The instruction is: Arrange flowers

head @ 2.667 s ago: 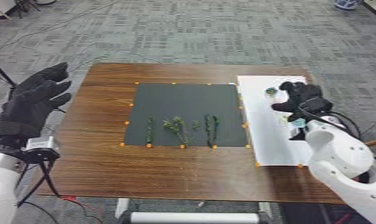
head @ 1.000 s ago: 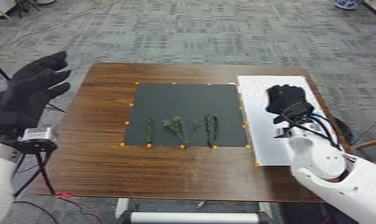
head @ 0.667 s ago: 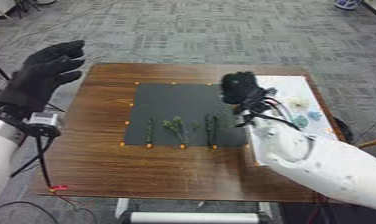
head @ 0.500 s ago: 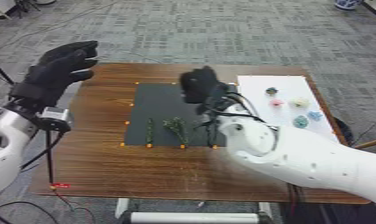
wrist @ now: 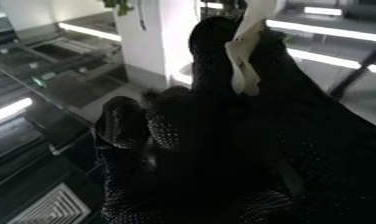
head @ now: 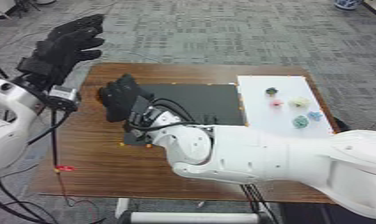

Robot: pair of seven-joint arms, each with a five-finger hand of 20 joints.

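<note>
I see soft light across the tabletop [head: 122,175]; in the right wrist view, ceiling lights [wrist: 327,30] glare white, leaving my right hand [head: 122,98] nearly black.

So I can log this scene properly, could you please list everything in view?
Table: one, brown, in the middle
Mat: one, dark grey, on the table
Board: one, white, right of the mat
Flowers: five, dark, pink, cream, teal, blue, on the board
Stem: at least one, dark green, on the mat, partly covered
Leafy piece: one, green, right wrist view
Strip: one, cream, by the right hand, identity unclear
Markers: several, orange, around the mat
Tag: one, red, near left
Floor: one, grey
Arms: two, white, left and right
Hands: two, black, left raised, right over the mat's left side
</note>
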